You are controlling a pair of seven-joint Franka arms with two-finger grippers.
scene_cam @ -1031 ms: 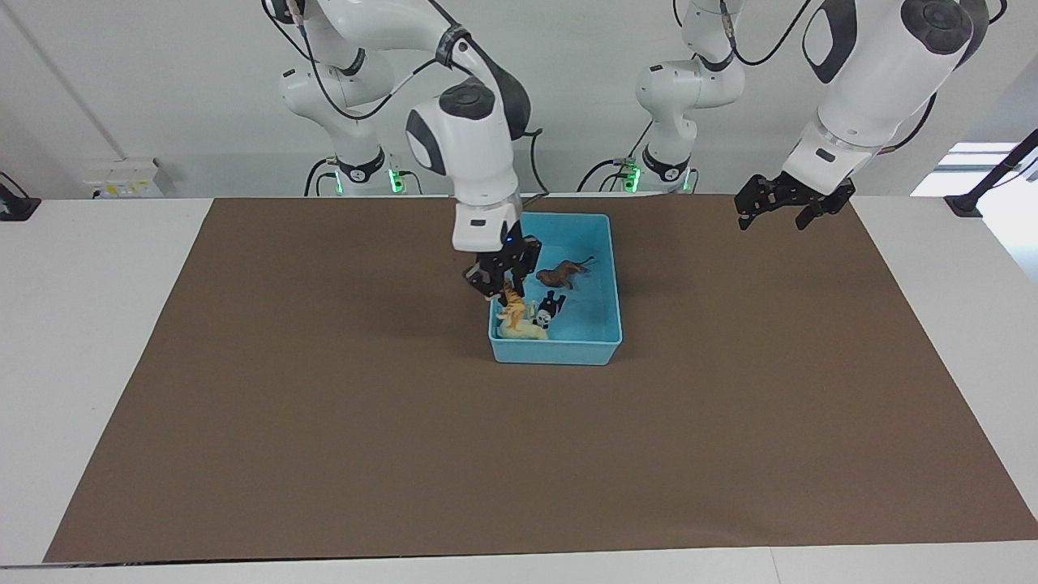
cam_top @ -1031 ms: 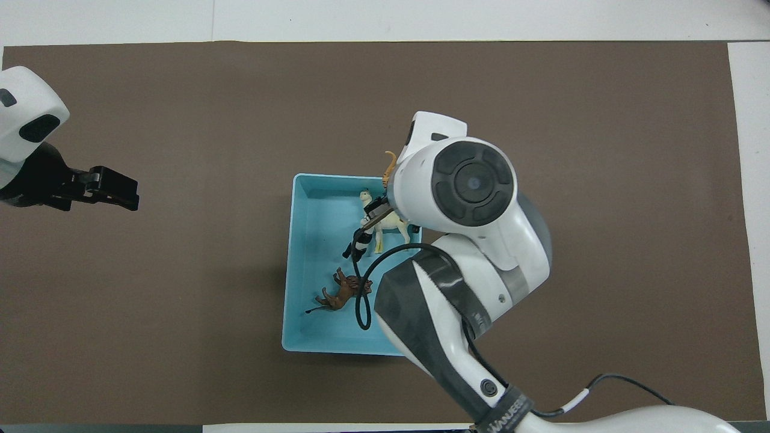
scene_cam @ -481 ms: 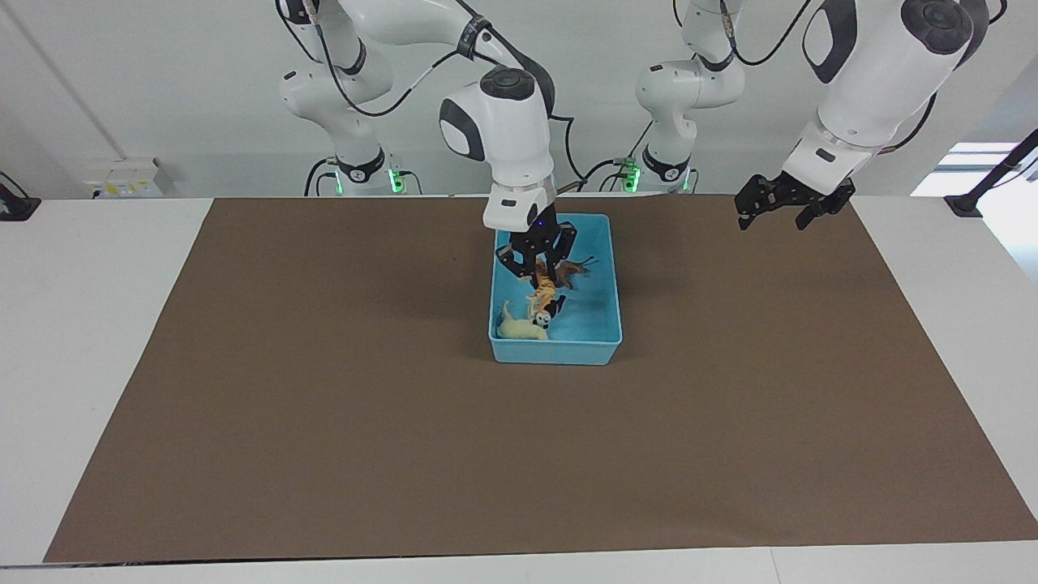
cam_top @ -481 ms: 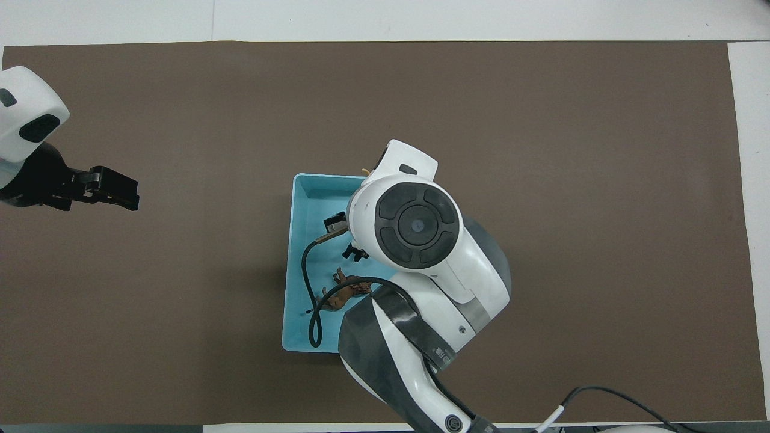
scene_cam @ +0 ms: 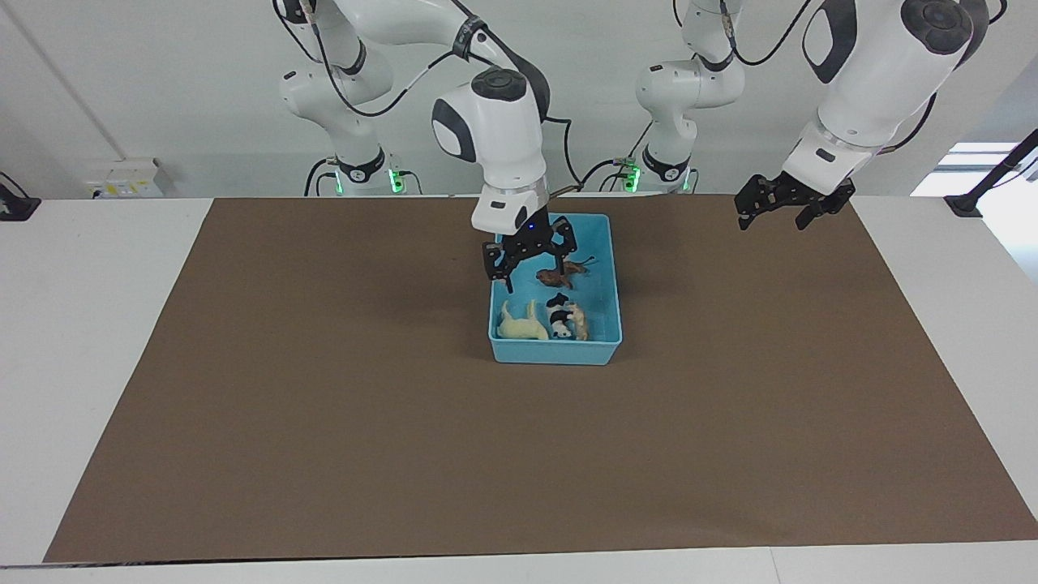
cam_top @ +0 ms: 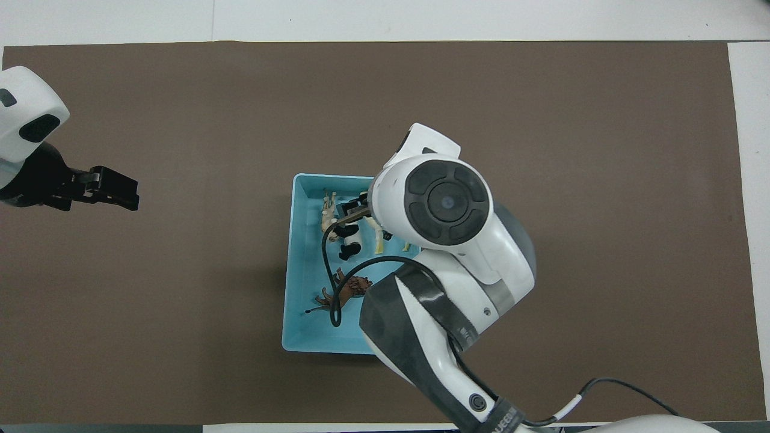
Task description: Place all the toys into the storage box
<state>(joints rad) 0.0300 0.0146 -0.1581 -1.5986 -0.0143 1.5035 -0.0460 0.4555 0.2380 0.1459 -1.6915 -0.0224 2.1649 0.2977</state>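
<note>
Since a moment ago, our right tool (scene_cam: pixel 531 258) has let go of the tiger (scene_cam: pixel 577 321), which lies in the storage box (scene_cam: pixel 604 276) beside the panda (scene_cam: pixel 558 318). Released, it hangs above them; our left tool (scene_cam: pixel 782 204) waits open, well apart.

1. Brown mat (scene_cam: pixel 324 422) covers most of my white table (scene_cam: pixel 81 341), filling the frame's centre.
2. Wall socket box (scene_cam: pixel 123 177), upper left, facing view.
3. Black clamp (scene_cam: pixel 965 204), upper right edge.

Four toys (scene_cam: pixel 559 318) in storage box (scene_cam: pixel 604 243) — mid-table.
</note>
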